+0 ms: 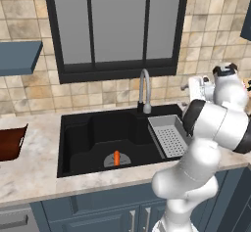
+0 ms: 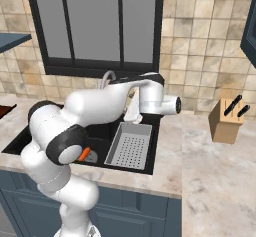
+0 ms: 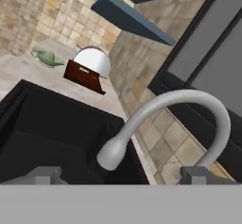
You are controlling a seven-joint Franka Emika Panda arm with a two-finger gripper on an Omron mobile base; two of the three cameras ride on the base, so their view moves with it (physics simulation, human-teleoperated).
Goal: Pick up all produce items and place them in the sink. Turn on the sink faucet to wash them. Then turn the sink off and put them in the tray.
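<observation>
The small orange carrot [image 1: 116, 157] lies on the round grey drain disc at the bottom of the black sink [image 1: 78, 133]; in the right base view the carrot [image 2: 84, 154] peeks out from behind my elbow. The silver gooseneck faucet [image 1: 143, 89] rises behind the basin. My gripper [image 1: 188, 86] hovers to the right of the faucet at about spout height, pointing left. In the hand view the gripper [image 3: 122, 176] is open and holds nothing, and the arched faucet [image 3: 189, 102] stands close ahead. The reddish-brown tray [image 1: 10, 143] rests on the counter left of the sink, and the tray [image 3: 85, 76] appears again beyond the basin.
A grey perforated drainer basket [image 1: 169, 135] sits in the right part of the sink. A knife block [image 2: 226, 121] stands on the counter to the right. Near the tray are a white dome [image 3: 93, 60] and a green teapot [image 3: 47, 57]. A dark-framed window [image 1: 117, 25] is behind the faucet.
</observation>
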